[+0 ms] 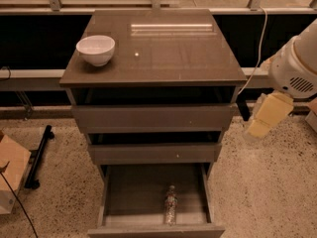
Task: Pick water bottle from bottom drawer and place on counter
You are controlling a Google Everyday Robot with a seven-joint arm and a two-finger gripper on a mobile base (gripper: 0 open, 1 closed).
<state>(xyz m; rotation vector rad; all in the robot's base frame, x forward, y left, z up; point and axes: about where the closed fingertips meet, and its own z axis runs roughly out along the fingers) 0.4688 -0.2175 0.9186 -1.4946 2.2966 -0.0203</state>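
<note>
Fingers [259, 123] stand wide apart. They read as 1 cream wedge, overlapping in this view with nothing between them. The gripper [253, 129] hangs to the right of the cabinet [153, 115], level with the 2 upper drawers [153, 152] and well apart from everything.

The water bottle [171, 205] lies on its side in the bottom drawer [133, 195], which stands pulled open toward the near side. The bottle sits right of centre, lengthwise near to far. The counter [168, 58] carries a white bowl [96, 49] on its left side.

I judge this the approach step, with nothing grasped yet. Next the gripper would have to travel left and down over the drawer, spread across the bottle's narrow width, and stay clear of the drawer fronts above.
</note>
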